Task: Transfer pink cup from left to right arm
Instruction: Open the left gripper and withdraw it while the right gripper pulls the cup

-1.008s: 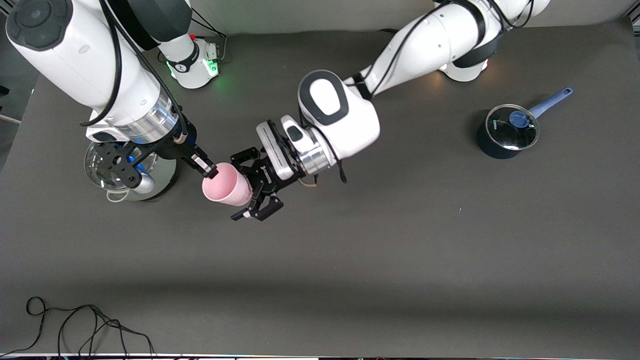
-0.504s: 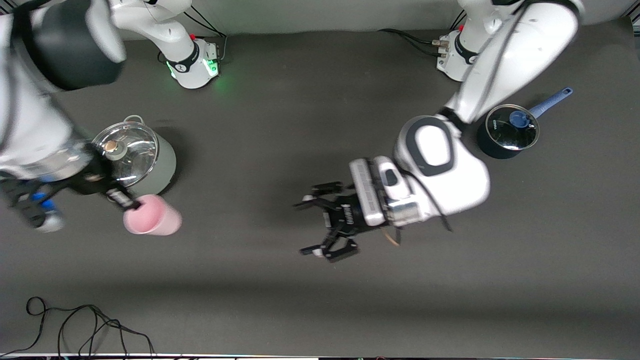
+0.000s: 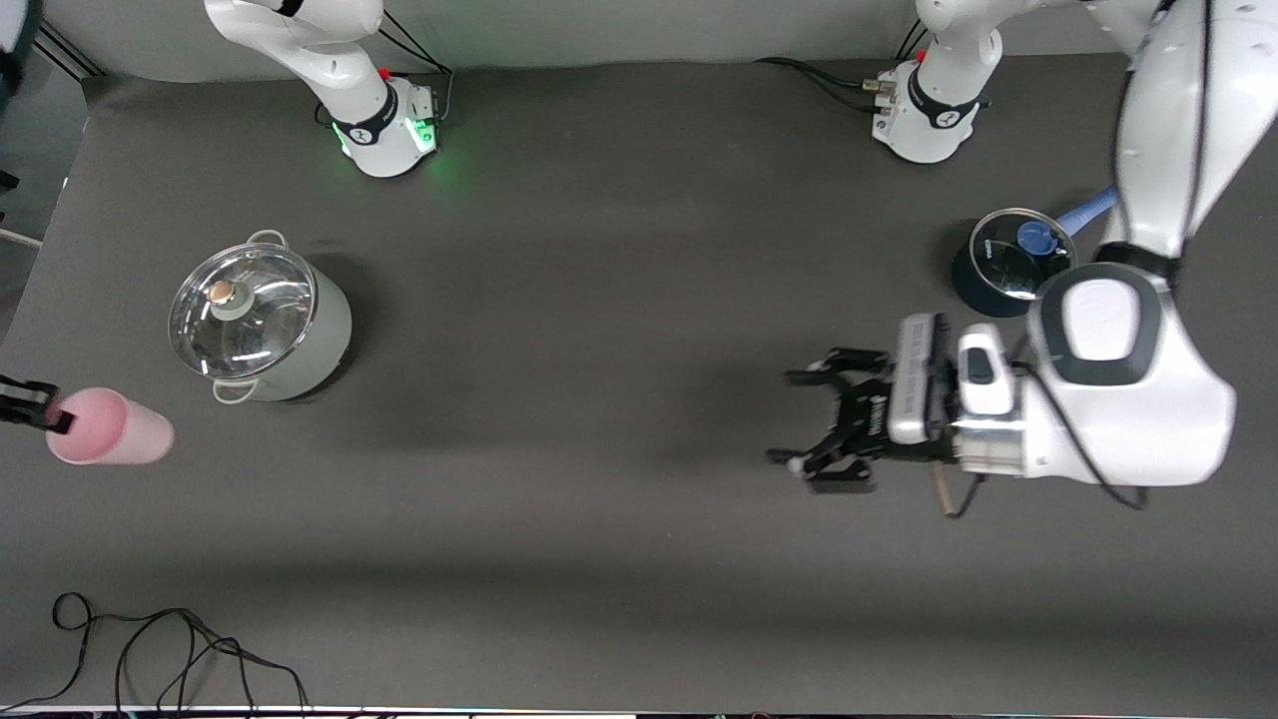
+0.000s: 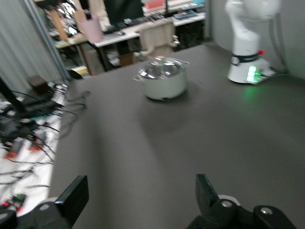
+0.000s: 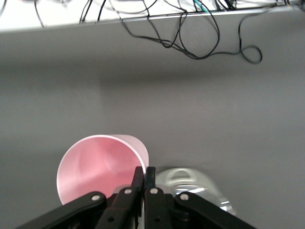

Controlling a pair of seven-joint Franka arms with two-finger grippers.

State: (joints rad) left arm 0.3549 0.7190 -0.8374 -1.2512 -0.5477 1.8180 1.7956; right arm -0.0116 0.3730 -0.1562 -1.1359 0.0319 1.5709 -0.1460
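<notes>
Note that the arms have separated since handover: the right gripper (image 3: 50,417), clamped on the pink cup (image 3: 105,427) rim, carries it over the right arm's table end. The left gripper (image 3: 817,424) has withdrawn, released. Transfer appears complete.

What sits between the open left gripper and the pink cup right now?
Front view: only the lidded grey pot, beside the pink cup; otherwise bare table to left gripper.

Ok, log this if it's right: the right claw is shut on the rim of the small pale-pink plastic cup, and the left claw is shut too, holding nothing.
One thing is wrong: the left claw is open, not shut, as the left wrist view shows. The rest stands: the right claw is shut on the rim of the small pale-pink plastic cup.
</notes>
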